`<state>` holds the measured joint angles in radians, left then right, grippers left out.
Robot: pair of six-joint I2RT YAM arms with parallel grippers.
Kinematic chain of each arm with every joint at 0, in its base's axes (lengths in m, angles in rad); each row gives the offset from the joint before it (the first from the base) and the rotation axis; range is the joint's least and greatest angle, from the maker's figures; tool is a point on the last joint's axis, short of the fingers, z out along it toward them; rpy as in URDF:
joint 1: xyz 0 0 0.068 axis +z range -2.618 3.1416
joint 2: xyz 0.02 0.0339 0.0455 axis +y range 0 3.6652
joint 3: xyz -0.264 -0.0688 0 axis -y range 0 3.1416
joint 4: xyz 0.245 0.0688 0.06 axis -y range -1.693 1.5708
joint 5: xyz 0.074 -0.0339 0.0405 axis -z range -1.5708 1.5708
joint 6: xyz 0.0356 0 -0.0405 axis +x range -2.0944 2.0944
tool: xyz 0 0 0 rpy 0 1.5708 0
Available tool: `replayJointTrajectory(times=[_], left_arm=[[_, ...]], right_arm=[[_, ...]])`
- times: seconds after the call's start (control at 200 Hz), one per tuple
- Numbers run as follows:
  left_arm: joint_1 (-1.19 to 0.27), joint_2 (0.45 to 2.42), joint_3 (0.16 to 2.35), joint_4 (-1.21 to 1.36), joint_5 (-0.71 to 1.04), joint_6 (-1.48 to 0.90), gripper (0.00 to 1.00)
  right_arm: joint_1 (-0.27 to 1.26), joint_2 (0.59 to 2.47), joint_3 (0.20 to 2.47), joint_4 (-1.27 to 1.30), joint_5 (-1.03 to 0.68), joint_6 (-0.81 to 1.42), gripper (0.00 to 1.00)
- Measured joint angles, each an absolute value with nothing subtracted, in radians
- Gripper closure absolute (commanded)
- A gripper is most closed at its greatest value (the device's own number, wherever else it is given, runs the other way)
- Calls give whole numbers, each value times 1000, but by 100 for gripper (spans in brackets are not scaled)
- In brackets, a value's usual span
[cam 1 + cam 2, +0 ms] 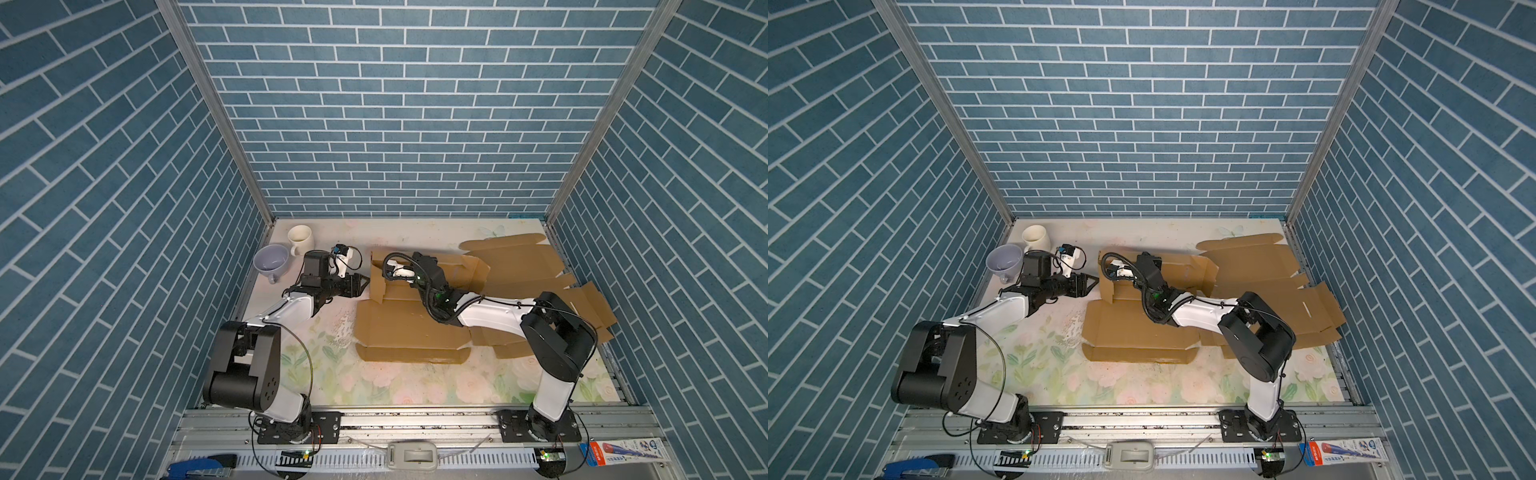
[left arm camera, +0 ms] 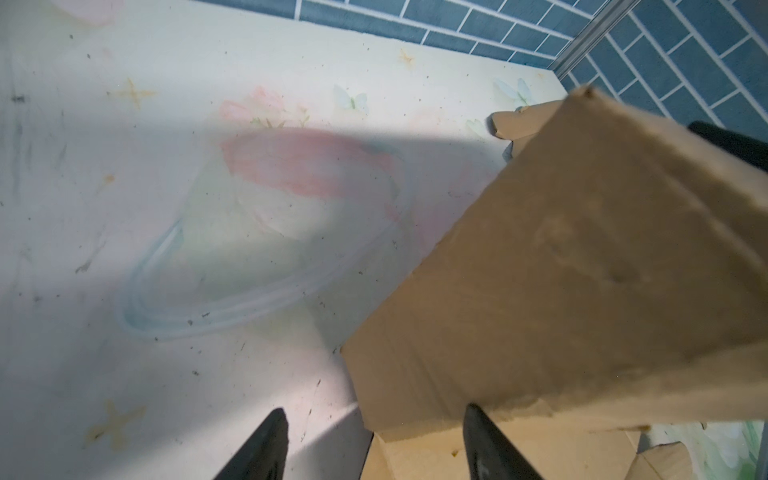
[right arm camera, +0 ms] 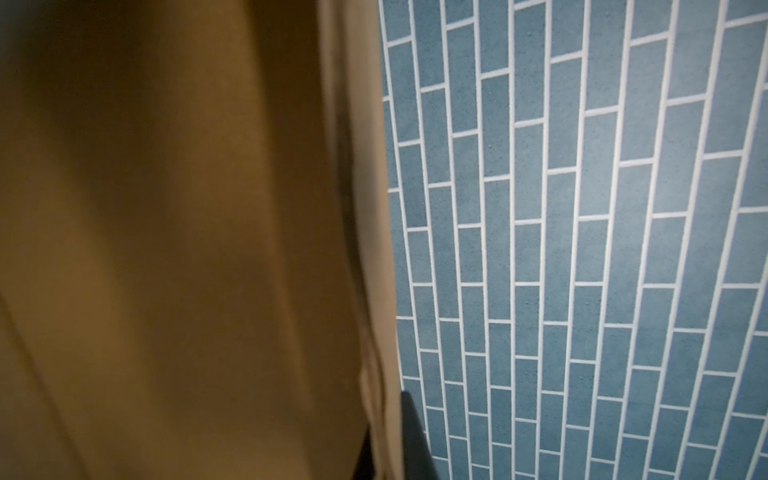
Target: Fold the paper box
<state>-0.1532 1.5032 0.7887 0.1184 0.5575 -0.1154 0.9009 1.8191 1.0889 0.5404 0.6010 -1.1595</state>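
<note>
The paper box (image 1: 407, 332) is brown cardboard, partly folded, lying in the middle of the table in both top views. Its left side wall (image 1: 377, 279) stands upright. My right gripper (image 3: 386, 440) reaches across the box and is shut on the top edge of the back wall; its fingers pinch the pale cardboard edge. My left gripper (image 1: 365, 286) is open just outside the left wall, well above the table. In the left wrist view one fingertip (image 2: 473, 419) sits at the wall's (image 2: 582, 270) lower corner and the other over bare table. Nothing is between them.
A white mug (image 1: 300, 239) and a lavender cup (image 1: 271, 259) stand at the back left, close behind my left wrist. More flat cardboard sheets (image 1: 519, 262) lie at the back right and under the right arm. Blue tiled walls enclose the table on three sides.
</note>
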Motion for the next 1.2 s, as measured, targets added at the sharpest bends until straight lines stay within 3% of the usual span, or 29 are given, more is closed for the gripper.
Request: replayJointTrajectory(times=[0.505,0.78,1.035,1.2], left_arm=[[-221,1485,747,195,474,-81,30],[-252,1452,749,68,466,-42,41],[-272,1452,772,-55,479,-8,37],[-273,1458,772,15,471,-14,45]], right_arm=[[900,1806,1089,457,600,-1158,100],[901,1806,1089,437,581,-1157,100],[905,1806,1089,435,570,-1157,100],[905,1806,1089,434,571,-1157,100]])
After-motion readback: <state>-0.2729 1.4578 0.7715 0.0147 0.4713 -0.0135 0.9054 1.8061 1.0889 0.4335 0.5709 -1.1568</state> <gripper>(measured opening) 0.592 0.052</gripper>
